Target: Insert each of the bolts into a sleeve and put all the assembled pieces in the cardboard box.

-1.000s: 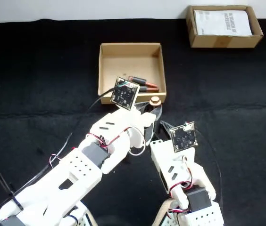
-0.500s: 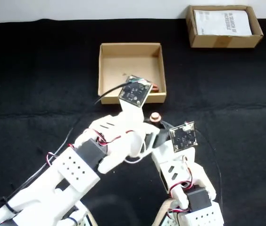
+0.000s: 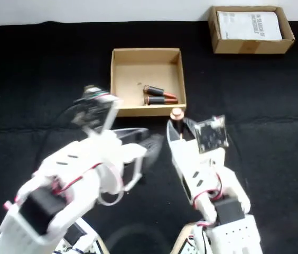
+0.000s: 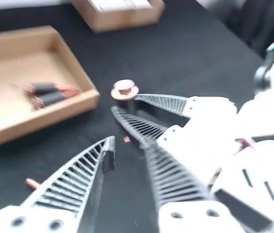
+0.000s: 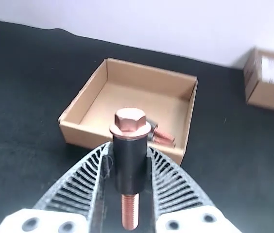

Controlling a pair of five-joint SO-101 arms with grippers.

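Bolt sits head-up in a black sleeve, clamped upright by the right gripper, just short of the cardboard box. The left gripper is partly open beside it. Two assembled pieces lie inside the box.

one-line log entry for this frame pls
right gripper: shut on sleeved bolt, upright, by cardboard box front wall | left gripper: open, empty | in box: two assembled pieces
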